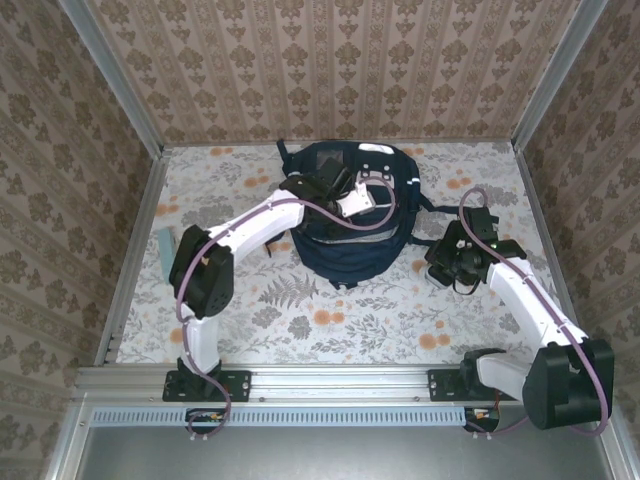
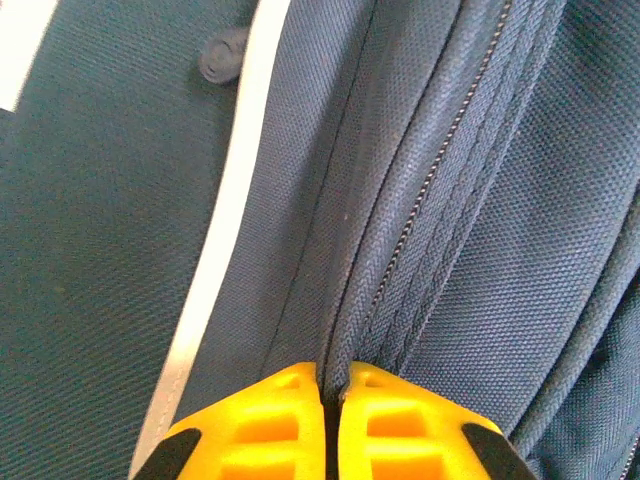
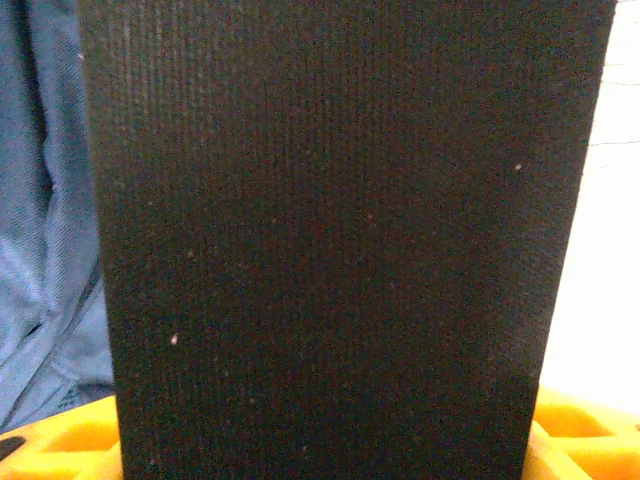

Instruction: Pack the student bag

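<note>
The student bag [image 1: 350, 235], navy blue with thin white stripes, lies at the back middle of the table. My left gripper [image 2: 332, 395] is over its upper part, yellow fingertips shut on a ridge of navy fabric beside the closed zip [image 2: 430, 180]. A white stripe [image 2: 225, 230] runs to the left of that seam. My right gripper [image 1: 455, 262] sits just right of the bag. In the right wrist view a wide black woven flat thing [image 3: 330, 230] stands between its yellow fingers [image 3: 580, 435] and hides the gap. Blue fabric [image 3: 40, 250] shows to its left.
A thin pale teal flat item [image 1: 165, 250] lies near the table's left edge. Patterned walls close in the table on the left, back and right. The floral tabletop [image 1: 330, 320] in front of the bag is bare between the two arms.
</note>
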`<move>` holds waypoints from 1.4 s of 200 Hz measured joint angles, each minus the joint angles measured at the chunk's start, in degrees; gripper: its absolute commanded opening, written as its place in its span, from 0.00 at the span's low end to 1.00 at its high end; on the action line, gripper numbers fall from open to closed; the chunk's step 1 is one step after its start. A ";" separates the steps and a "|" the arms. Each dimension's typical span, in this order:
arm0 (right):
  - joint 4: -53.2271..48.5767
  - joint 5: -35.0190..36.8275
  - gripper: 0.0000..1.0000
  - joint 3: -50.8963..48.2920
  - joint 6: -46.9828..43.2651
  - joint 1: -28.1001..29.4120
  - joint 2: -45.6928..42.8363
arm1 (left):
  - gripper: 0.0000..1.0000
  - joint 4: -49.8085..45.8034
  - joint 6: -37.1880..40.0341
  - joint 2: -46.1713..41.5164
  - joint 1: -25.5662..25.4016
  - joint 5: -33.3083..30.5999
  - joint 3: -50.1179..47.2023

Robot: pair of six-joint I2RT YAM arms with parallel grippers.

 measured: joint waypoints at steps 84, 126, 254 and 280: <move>-0.07 -7.30 0.64 5.81 -3.67 10.14 -1.22 | 0.00 8.33 -9.94 -11.98 -0.33 -1.66 -4.33; 0.57 -10.60 0.65 9.14 -3.69 13.97 1.38 | 0.00 8.31 -12.79 -11.98 -1.81 -1.73 -4.48; 3.28 -6.12 0.93 20.13 -3.50 14.38 20.96 | 0.00 9.18 -18.43 -11.98 -2.23 -2.36 -4.50; 3.85 -4.85 0.95 19.19 -3.67 14.38 19.26 | 0.00 9.18 -19.06 -11.98 -2.23 -2.36 -4.50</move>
